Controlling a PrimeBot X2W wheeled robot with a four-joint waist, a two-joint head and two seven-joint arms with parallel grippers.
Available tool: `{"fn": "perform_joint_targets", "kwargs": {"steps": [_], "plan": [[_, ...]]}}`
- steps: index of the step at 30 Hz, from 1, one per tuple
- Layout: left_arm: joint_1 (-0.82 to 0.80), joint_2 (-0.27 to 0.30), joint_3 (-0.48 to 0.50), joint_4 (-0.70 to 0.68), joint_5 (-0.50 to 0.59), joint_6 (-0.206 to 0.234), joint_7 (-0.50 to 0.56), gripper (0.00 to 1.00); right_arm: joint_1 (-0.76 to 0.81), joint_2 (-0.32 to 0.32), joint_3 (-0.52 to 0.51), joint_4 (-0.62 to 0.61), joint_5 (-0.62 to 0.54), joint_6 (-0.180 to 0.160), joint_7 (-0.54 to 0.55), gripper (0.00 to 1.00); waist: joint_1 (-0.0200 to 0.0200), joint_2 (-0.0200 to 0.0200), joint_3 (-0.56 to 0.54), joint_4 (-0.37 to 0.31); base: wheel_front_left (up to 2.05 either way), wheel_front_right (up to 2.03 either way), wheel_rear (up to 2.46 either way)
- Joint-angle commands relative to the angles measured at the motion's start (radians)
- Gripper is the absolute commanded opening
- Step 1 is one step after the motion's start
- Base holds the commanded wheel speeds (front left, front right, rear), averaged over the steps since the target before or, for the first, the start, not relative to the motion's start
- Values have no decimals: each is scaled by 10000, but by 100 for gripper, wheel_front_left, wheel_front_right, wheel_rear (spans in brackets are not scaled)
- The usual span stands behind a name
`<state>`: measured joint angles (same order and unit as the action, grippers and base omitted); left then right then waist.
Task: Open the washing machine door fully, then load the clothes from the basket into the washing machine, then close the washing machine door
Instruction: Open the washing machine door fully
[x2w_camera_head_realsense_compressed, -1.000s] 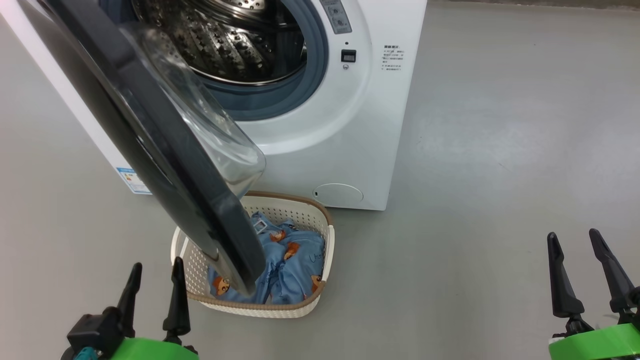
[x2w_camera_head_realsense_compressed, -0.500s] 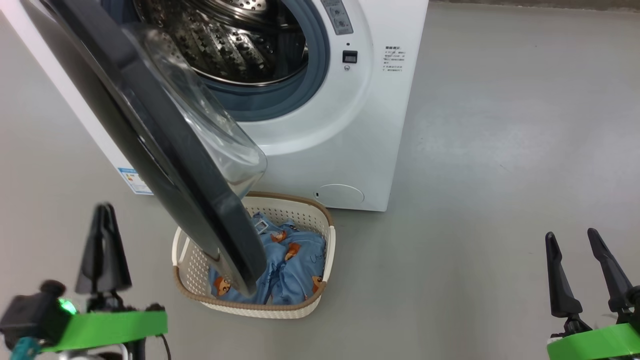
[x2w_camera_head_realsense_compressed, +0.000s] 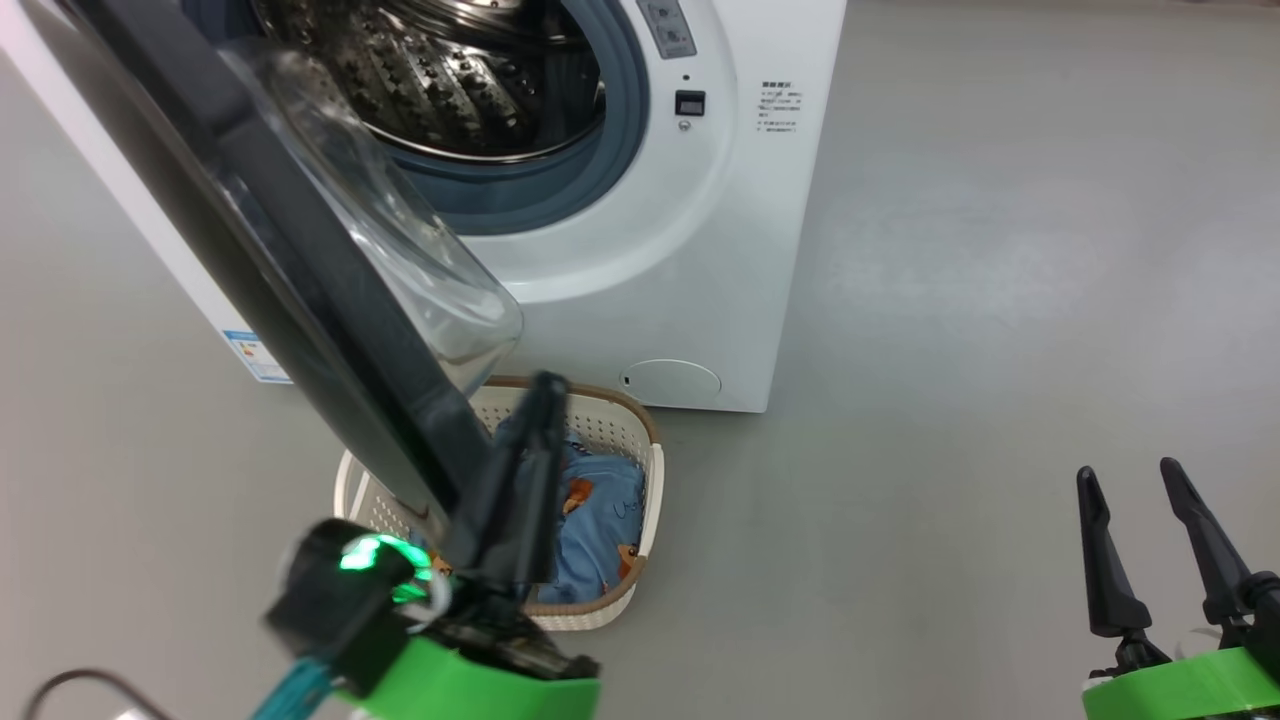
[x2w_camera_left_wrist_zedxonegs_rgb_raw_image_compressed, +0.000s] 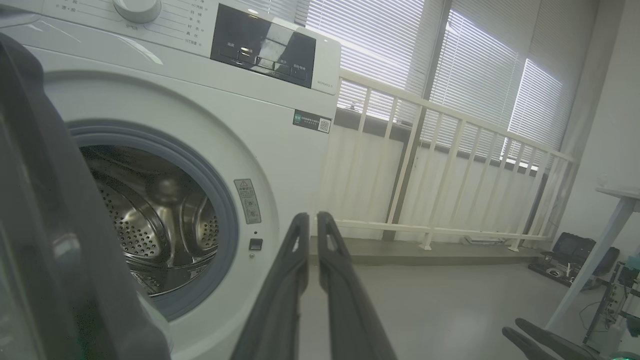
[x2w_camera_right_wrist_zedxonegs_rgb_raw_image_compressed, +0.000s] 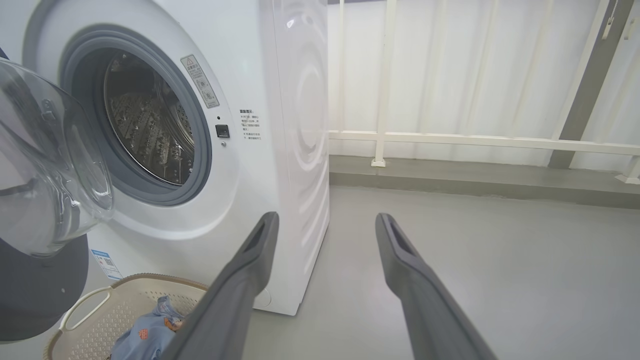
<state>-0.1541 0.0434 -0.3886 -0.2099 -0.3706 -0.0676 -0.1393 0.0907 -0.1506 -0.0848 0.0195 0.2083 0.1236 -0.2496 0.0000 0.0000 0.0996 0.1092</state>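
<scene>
Glossy black washing machine door (x2w_camera_head_realsense_compressed: 310, 300) stands swung out, seen edge-on, slanting from upper left down over the basket (x2w_camera_head_realsense_compressed: 652, 500). Its bulging clear glass bowl (x2w_camera_head_realsense_compressed: 420, 260) faces the ribbed, perforated steel drum (x2w_camera_head_realsense_compressed: 450, 80) of the boxy white washing machine (x2w_camera_head_realsense_compressed: 700, 250). Soft blue printed clothes (x2w_camera_head_realsense_compressed: 600, 500) lie crumpled in that perforated cream basket on the grey floor (x2w_camera_head_realsense_compressed: 950, 350). Left gripper (x2w_camera_head_realsense_compressed: 545, 390) sits beside the door's lower edge, fingers nearly together and empty. Right gripper (x2w_camera_head_realsense_compressed: 1125, 472) is low right, fingers spread wide.

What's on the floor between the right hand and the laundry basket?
Nothing. In the head view, the floor between the right hand and the basket is bare.
</scene>
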Motion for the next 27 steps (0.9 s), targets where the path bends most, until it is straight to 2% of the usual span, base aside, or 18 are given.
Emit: {"fn": "perform_joint_targets", "kwargs": {"steps": [1,4,8,16,27], "plan": [[-535,71,-87,196,-301,183,8,0,-335,-130,279,-208,-187,71,-122,100,0,0,30,-63,0,0,0],[-732,70,-589,966,-801,386,-73,0,-377,-126,308,-214,-188,71,-122,100,0,0,72,-111,0,0,0],[-945,70,-789,1801,-1126,529,-201,0,-410,-130,324,-212,-187,71,-122,100,0,0,115,-131,0,0,0],[-1329,69,-494,3562,-1491,757,-706,0,-450,-112,338,-221,-174,71,-122,100,0,0,163,-103,0,0,0],[-1508,69,-230,4442,-1662,771,-1035,0,-396,-131,350,-225,-197,71,-122,100,0,0,37,2,0,0,0]]}}
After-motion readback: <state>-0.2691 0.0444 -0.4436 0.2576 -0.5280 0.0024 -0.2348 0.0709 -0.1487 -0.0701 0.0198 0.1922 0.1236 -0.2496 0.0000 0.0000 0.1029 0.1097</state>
